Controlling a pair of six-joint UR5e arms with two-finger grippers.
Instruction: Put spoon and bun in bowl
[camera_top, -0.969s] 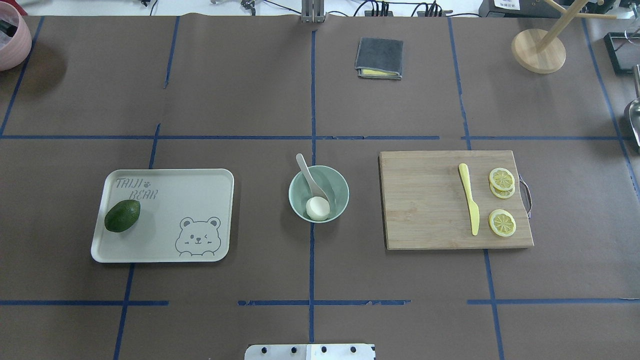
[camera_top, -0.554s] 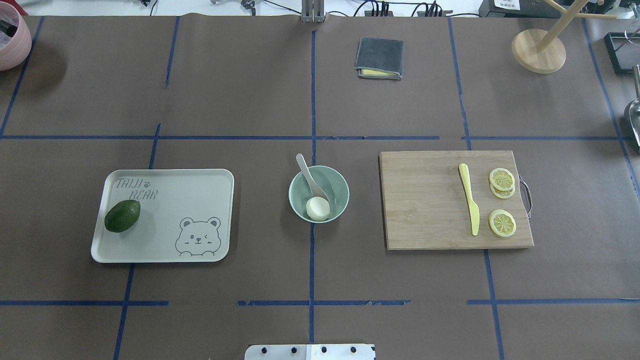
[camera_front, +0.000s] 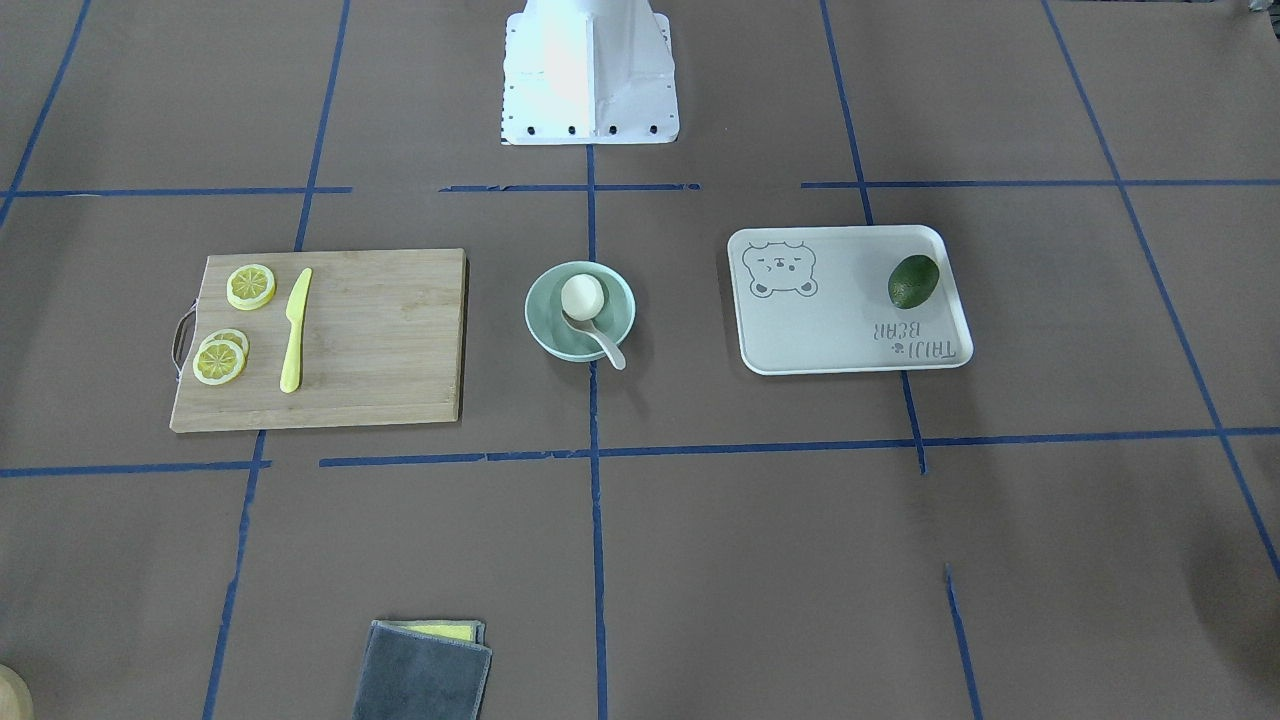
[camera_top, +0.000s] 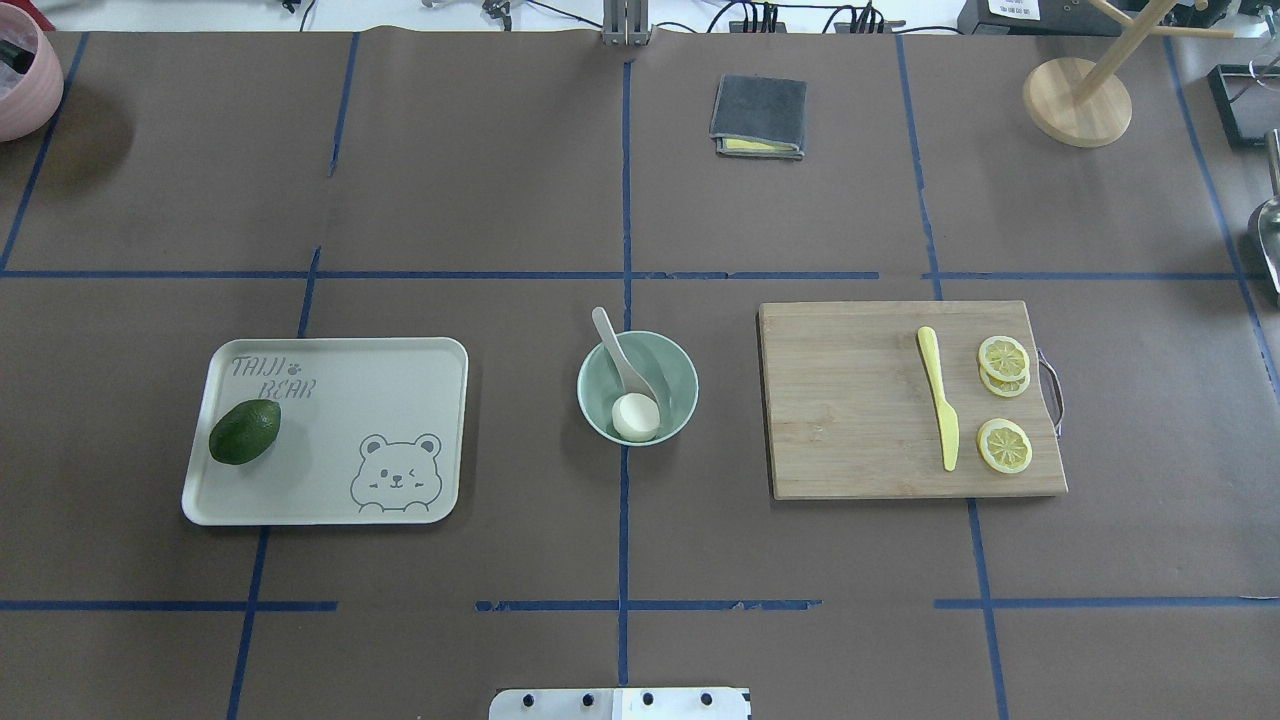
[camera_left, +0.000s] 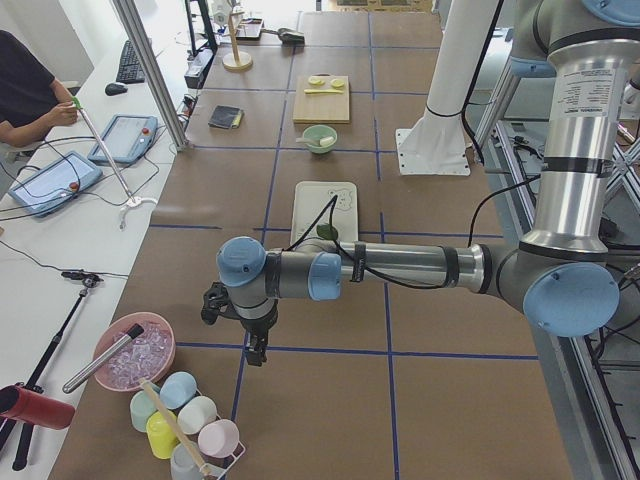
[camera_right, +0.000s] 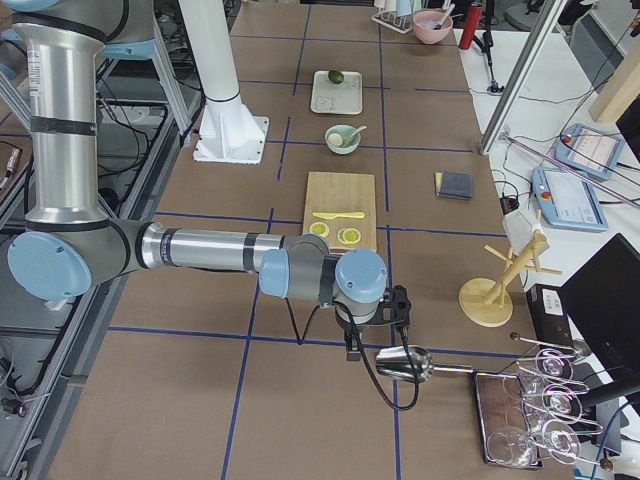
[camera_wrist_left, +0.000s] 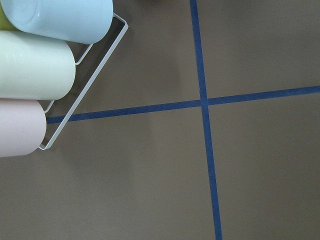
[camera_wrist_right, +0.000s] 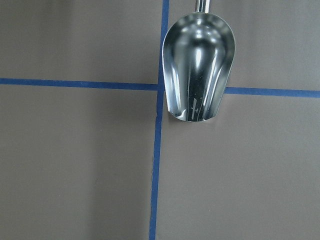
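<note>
The pale mint-green bowl stands at the table's middle, between the tray and the cutting board. The white bun lies inside it on the near side. The white spoon rests with its scoop in the bowl and its handle over the far-left rim. The front view shows the same bowl, bun and spoon. My left gripper hangs far off at the table's left end, my right gripper at the right end. I cannot tell whether either is open or shut.
A white bear-print tray with an avocado lies left of the bowl. A cutting board with a yellow knife and lemon slices lies right. A grey cloth is at the back. A metal scoop lies under the right wrist, cups under the left.
</note>
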